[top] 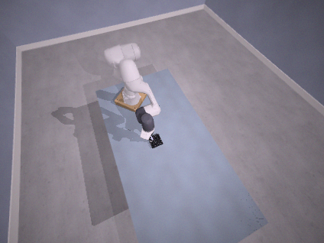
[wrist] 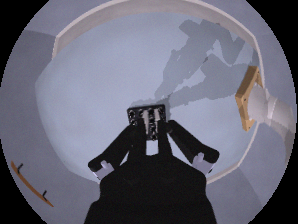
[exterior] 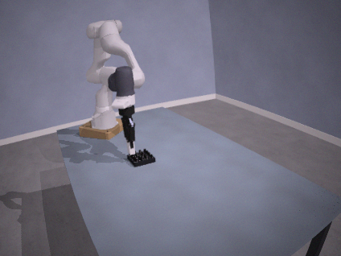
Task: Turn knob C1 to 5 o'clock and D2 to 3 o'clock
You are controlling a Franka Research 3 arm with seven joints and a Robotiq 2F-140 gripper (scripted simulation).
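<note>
Carefully keep the gripper (exterior: 131,152), its fingers drawn nearly together with no knob visibly pinched, upright over the far-left corner of the knob box (exterior: 141,158) on the worktop (exterior: 209,189), avoiding neighbouring knobs.

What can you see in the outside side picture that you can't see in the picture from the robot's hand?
Only the exterior view shows the whole white arm and a table leg. Only the wrist view looks along the gripper from behind, its dark fingers drawn close together at the knob box. Both show the knob box on the blue table, the gripper right at it and the arm's shadow. Neither shows the knob lines clearly.
</note>
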